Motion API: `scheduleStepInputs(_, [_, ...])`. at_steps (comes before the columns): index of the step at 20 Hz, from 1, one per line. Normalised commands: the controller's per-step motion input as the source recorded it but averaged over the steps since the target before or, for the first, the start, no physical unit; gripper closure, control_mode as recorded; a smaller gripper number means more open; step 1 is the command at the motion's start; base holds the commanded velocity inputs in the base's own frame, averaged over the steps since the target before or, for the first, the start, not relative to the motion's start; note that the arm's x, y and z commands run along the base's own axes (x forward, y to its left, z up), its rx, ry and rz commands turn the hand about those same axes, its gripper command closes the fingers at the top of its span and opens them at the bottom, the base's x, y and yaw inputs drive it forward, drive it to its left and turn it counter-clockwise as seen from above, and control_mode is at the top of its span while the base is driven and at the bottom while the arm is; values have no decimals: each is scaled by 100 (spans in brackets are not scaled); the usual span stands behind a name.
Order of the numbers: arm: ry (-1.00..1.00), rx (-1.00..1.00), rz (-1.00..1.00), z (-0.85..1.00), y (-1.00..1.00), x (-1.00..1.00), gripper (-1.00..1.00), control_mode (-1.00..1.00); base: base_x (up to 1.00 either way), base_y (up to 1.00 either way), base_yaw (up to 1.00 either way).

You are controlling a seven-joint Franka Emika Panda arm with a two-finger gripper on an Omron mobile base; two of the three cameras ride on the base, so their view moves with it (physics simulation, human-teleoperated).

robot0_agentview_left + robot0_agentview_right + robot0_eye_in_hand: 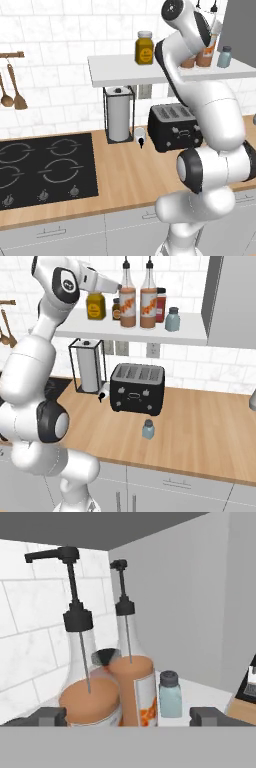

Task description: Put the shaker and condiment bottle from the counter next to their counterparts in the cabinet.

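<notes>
Two tall orange condiment bottles [127, 302] [148, 300] with black spouts stand side by side on the white cabinet shelf [150, 333]. My gripper [121, 288] is at the left bottle's neck. In the hand view the gripper [127, 716] is open, its tips wide apart on either side of the near bottle [90, 699] without touching it; the second bottle [135, 687] stands just behind. One pale blue-grey shaker [172, 319] sits on the shelf right of the bottles. The other shaker [148, 429] stands on the wooden counter [200, 426] in front of the toaster.
A black toaster [137, 388] and a paper towel holder [90, 373] stand at the back of the counter, with the black hob [45, 167] to the left. A yellow jar [95, 306], a small brown jar [116, 308] and a red jar [160, 305] share the shelf. A grey cabinet side [230, 301] bounds the shelf's right end.
</notes>
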Motion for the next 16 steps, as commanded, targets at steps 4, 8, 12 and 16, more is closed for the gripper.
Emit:
scheduleStepInputs(4, [-3, 0, -1, -4, 0, -76, -100, -100, 0, 0, 0])
scheduleStepInputs(8, [0, 0, -6, -1, 5, -72, -100, -100, 0, 0, 0])
scheduleStepInputs(12, [0, 0, -5, -5, 10, -65, -100, -100, 0, 0, 0])
scheduleStepInputs(16, [0, 0, -4, -3, 8, -67, -100, -100, 0, 0, 0])
